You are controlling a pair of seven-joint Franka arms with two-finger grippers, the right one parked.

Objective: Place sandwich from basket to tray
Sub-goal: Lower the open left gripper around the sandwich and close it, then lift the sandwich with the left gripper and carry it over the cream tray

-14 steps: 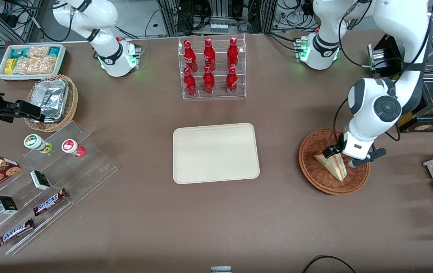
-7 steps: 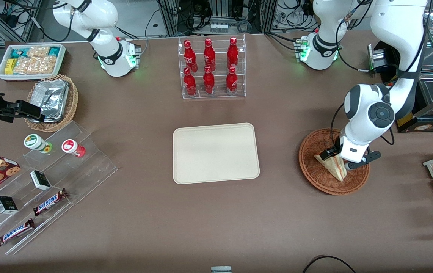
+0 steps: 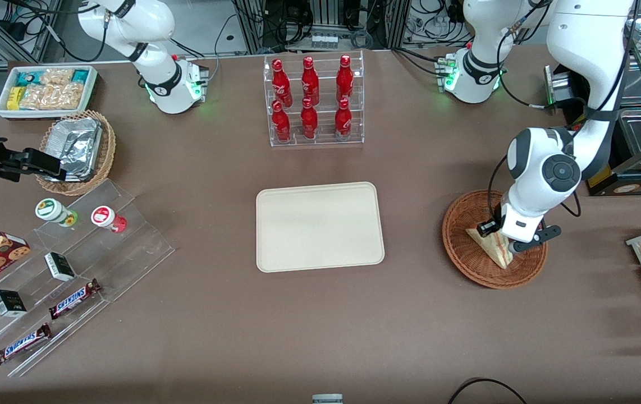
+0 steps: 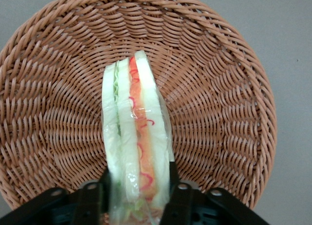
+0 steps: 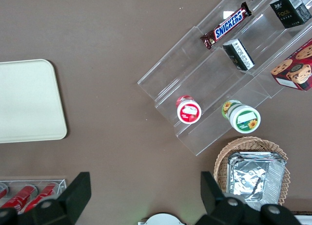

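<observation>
At the frame's right, the gripper (image 3: 501, 235) has sunk lower into the basket (image 3: 461, 247), fingers (image 4: 181, 198) now flanking the sandwich (image 4: 135, 142), grasp seemingly imminent; tray (image 3: 275, 258) waits mid-frame.

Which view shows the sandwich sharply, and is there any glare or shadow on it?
Left wrist view: sandwich sharp, light glare on its clear wrap, tool fingers either side of it over the basket. Front view: the arm hides part of it, soft shadow in the basket.
</observation>
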